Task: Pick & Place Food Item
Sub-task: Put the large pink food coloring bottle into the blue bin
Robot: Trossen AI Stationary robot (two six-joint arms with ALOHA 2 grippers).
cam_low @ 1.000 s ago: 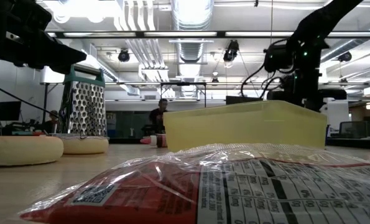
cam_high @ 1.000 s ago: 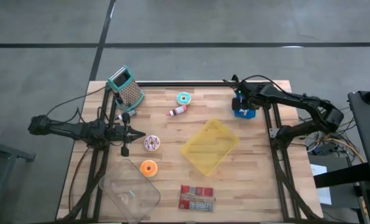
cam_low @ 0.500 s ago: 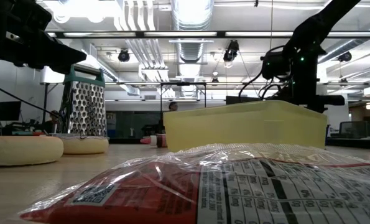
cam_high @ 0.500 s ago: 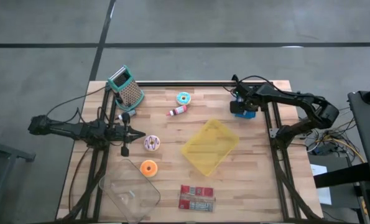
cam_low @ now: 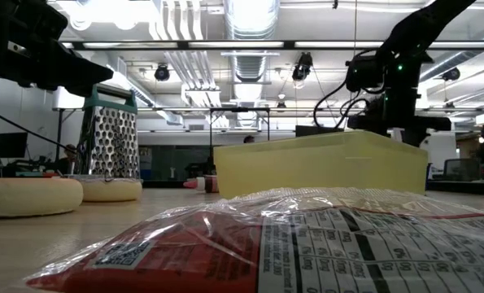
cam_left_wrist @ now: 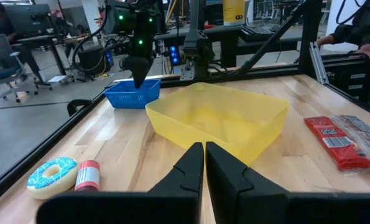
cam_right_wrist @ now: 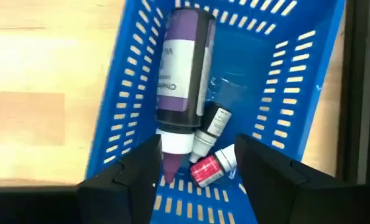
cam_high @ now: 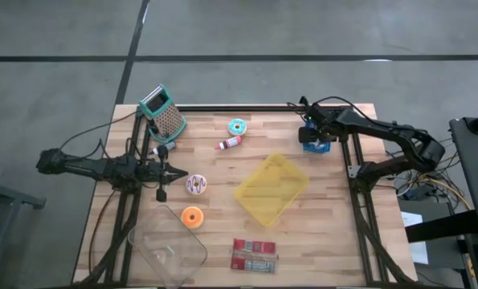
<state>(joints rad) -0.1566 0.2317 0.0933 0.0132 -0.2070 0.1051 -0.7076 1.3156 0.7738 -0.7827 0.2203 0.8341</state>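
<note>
Since 1 s ago, right gripper (cam_right_wrist: 197,171) has gone from shut to fingers spread, over blue basket (cam_right_wrist: 284,93) at table's (cam_high: 335,233) far right; nothing held. Purple-label bottle (cam_right_wrist: 183,81) lies inside w/ two small bottles, labels unreadable. Left gripper (cam_left_wrist: 204,163) pinched shut, empty, at left edge. Low view: yellow tub (cam_low: 319,163) hides basket. Wood top; workshop behind.

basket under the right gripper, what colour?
Blue basket, with slotted walls; clearest in the right wrist view.
</note>
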